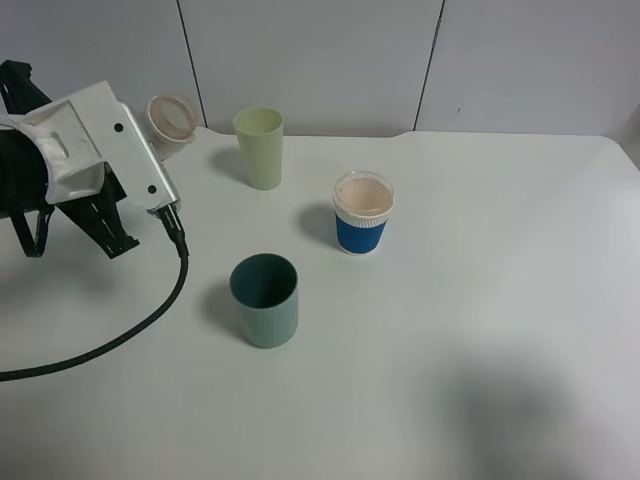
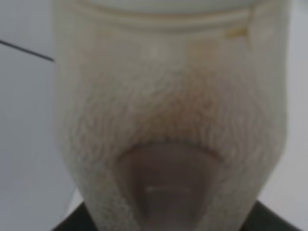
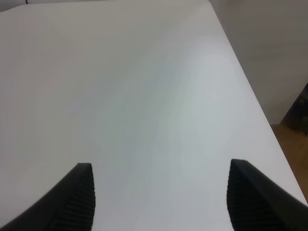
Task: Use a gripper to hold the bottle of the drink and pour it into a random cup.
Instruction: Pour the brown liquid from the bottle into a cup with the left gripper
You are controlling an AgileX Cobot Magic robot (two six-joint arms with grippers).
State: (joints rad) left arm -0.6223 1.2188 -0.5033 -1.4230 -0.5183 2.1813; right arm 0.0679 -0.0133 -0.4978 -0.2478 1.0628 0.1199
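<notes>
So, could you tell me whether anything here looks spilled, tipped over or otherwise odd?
No spill shows on the table, and the teal cup, paper cup and tumbler stand upright. Only the bottle is askew: the left pincer holds it tilted, left of the cups.

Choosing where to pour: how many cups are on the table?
3: yellow-green cup at the back, blue-sleeved cup in the middle, teal cup in front. None looks hidden.

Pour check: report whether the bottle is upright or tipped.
Tipped. In the high view the bottle shows a mouth far rounder than the rim of the upright teal cup, so it leans.
</notes>
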